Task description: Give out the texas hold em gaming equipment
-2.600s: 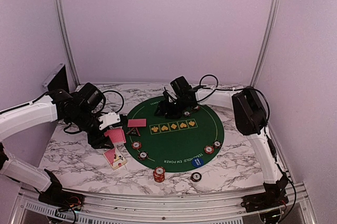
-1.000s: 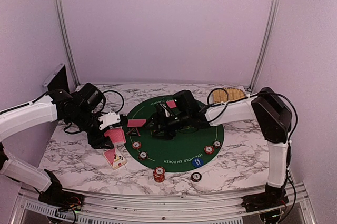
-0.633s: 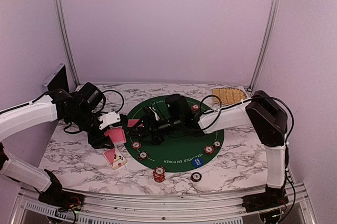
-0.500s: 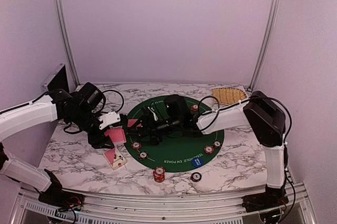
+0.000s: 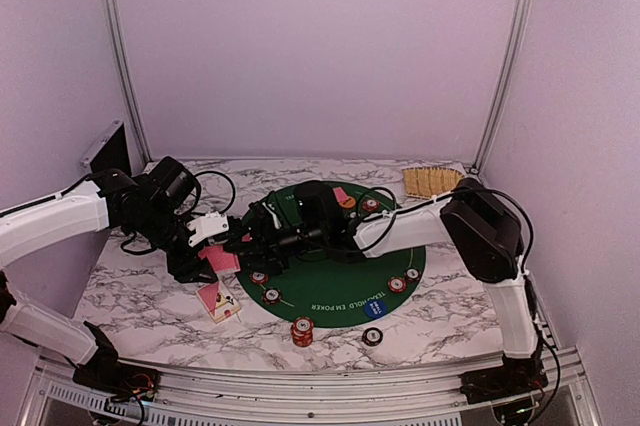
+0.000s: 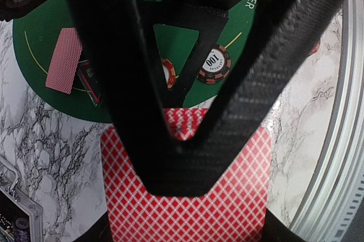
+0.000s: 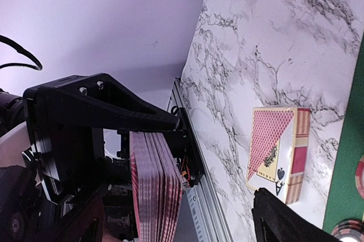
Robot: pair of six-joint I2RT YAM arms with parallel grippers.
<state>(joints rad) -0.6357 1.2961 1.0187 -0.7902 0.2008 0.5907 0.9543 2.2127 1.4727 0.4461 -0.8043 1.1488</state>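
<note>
Deck of red-backed cards (image 5: pixel 218 258) clamped in left gripper (image 5: pixel 207 246) just off the green mat (image 5: pixel 340 281), right gripper (image 5: pixel 250 243) close beside it from the side; left wrist: fingers (image 6: pixel 114 83) pinch the deck; right wrist: own fingers (image 7: pixel 296 219) spread apart, deck edge-on ahead.

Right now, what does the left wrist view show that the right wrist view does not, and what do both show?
Only the left wrist view shows a single red-backed playing card lying on the round green felt mat and a corner of the silver metal case. Only the right wrist view shows the red-and-cream card box on the white marble table. Both show the deck of red-backed cards clamped in the left tool, the mat, the marble and red-edged poker chips.
</note>
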